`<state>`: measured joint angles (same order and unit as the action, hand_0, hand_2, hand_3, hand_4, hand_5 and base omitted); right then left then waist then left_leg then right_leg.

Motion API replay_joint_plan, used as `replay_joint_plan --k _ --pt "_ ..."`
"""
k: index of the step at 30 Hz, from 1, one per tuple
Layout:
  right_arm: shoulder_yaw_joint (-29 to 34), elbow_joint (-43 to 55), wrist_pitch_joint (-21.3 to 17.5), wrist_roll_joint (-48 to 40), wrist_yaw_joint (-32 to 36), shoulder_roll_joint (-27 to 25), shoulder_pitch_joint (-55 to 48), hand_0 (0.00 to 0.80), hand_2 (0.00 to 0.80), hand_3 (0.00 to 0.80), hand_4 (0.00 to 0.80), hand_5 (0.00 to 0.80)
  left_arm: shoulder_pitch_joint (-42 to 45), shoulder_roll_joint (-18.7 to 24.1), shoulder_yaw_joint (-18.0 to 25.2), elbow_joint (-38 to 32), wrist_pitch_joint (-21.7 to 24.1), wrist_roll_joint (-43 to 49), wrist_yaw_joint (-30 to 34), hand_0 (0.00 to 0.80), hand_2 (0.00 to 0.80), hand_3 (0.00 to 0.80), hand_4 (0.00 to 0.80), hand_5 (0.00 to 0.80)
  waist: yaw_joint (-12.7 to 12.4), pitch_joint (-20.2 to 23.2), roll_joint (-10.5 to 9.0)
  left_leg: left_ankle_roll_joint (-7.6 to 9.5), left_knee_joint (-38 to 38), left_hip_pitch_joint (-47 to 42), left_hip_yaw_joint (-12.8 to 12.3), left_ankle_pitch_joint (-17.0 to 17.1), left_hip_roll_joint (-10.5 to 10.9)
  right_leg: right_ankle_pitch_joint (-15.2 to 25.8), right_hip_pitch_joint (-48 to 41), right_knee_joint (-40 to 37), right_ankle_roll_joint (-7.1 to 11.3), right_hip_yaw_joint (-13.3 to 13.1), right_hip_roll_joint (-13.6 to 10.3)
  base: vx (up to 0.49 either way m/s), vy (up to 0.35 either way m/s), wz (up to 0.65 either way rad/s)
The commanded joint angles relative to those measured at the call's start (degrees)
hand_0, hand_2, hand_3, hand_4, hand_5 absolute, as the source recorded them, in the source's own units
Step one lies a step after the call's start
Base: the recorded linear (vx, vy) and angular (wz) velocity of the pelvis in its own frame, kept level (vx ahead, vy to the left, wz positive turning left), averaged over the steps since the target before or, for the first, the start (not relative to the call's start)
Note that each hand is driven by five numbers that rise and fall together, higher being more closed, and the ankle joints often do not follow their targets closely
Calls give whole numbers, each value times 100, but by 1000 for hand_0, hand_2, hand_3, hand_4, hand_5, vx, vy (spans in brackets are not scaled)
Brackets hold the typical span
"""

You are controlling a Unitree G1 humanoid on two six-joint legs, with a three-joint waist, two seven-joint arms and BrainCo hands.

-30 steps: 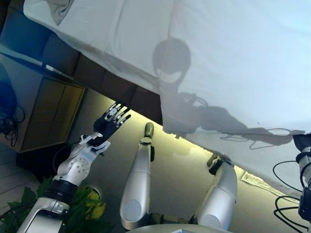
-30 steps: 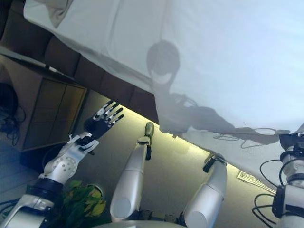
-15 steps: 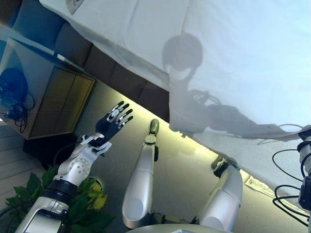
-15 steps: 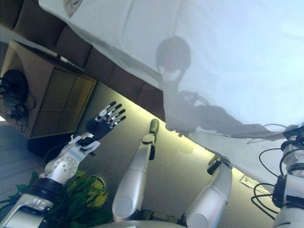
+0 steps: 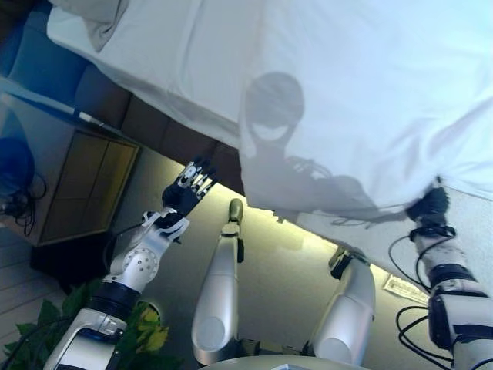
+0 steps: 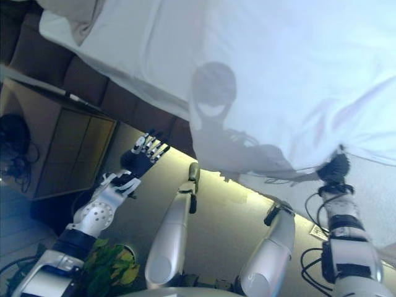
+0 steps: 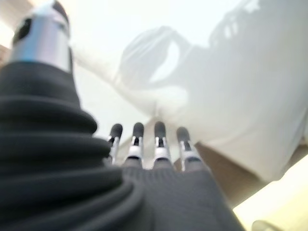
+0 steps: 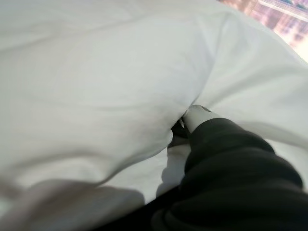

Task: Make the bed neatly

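Change: R hand (image 5: 428,206) has come up from the right edge of the view to the duvet (image 5: 362,100) hem since 1 s ago; L hand (image 5: 190,187) is a bit nearer to the bed side; camera also shifted, so most of the scene shift is not real move.
Plant (image 5: 146,331): green and yellow leaves, lowest left in eye views, beside the L arm.
R hand: at the lower right hem of the duvet, dark cover visible, fingers go under the white cloth. In R wrist view only the thumb (image 8: 199,115) shows a little, rest is buried in the fold. It grips the cloth.
L hand: raised in the air, fingers (image 7: 159,139) straight and spread, relaxed, holds nothing. It is near the dark bed side (image 5: 154,127), not touching as far as I see.
Cabinet (image 5: 81,181): wood, left of the L hand, against the bed side.
Duvet: white, covers most of the bed, its corner hangs down over the side betw. the two hands. Some soft folds near the R hand.
Sheet (image 5: 166,58): white, flat, left of the duvet, up to the far left.
Pillow (image 5: 96,19): only a grey-white corner at top left, farthest.
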<state>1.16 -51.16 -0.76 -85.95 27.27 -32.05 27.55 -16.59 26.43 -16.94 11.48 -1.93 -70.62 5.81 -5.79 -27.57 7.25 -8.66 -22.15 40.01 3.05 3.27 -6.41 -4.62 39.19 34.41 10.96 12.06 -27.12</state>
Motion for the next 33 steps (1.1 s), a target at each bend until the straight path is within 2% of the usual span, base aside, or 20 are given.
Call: replay_joint_plan --k 1,6,9,12,17,22,24,28,32,33 --pt "-689 1323 -207 893 -619 486 -14 800 800 800 800 800 -233 -295 -46 -180 183 22 -354 0 0 0 0 0 -41 126 -55 -66 -20 -301 71 23 -356 1129 171 -537 404 -416 -117 -10 50 -15" --pt "-1345 3313 -194 1367 -1368 914 -208 800 800 800 800 800 -262 -633 -171 -213 119 -238 -741 0 0 0 0 0 165 46 -158 -48 39 -367 -7 82 -393 1177 87 -687 404 -485 -18 -21 44 -12" --pt "-1660 3932 -232 1685 -1794 1190 -215 800 800 800 800 800 -214 -820 -297 -78 -118 -587 -685 0 0 0 0 0 242 15 -196 -40 37 -415 -40 106 -406 1205 27 -752 404 -514 35 -4 32 -10" --pt "-1858 4110 -328 1940 -2118 1305 -77 800 800 800 800 800 -194 -1013 -484 279 -700 -1239 -523 0 0 0 0 0 272 -2 -212 -25 50 -465 -73 127 -415 1236 -37 -804 404 -509 47 3 19 -13" --pt "-2018 4076 -469 1831 -2589 1378 185 800 800 800 800 800 -216 -1317 -967 1097 -1575 -1975 -562 0 0 0 0 0 241 -60 -280 9 -40 -434 -56 116 -419 1267 -143 -839 404 -416 25 -1 -44 -3" --pt "-1998 4078 -608 1809 -2813 1368 225 800 800 800 800 800 -75 -1298 -1269 1343 -2227 -2067 -522 0 0 0 0 0 117 -133 -390 -6 -156 -346 46 86 -480 1302 -237 -884 404 -275 -5 -2 -139 -2" --pt "-1977 4027 -700 1708 -2753 1353 207 800 800 800 800 800 53 -1289 -1326 1392 -2406 -2468 -418 0 0 0 0 0 70 -153 -422 -23 -200 -324 72 66 -502 1310 -289 -909 404 -229 -3 13 -107 4" --pt "-2010 4000 -863 1550 -2741 1335 257 800 800 800 800 800 -27 -1269 -1437 1440 -2572 -3468 -394 0 0 0 0 0 34 -163 -525 -29 -295 -264 71 28 -560 1305 -330 -902 404 -164 -26 11 -76 3" --pt "-2023 3997 -964 1371 -2725 1390 310 800 800 800 800 800 -305 -1333 -1722 1417 -2339 -4127 -693 0 0 0 0 0 32 -174 -645 -39 -408 -162 127 -1 -575 1321 -351 -906 398 -140 13 2 -67 -1" --pt "-2020 3994 -976 1316 -2717 1426 333 800 800 800 800 800 -409 -1388 -1807 1434 -2129 -4216 -762 0 0 0 0 0 40 -175 -693 -48 -440 -126 148 4 -590 1335 -366 -931 399 -127 39 10 -83 -5"
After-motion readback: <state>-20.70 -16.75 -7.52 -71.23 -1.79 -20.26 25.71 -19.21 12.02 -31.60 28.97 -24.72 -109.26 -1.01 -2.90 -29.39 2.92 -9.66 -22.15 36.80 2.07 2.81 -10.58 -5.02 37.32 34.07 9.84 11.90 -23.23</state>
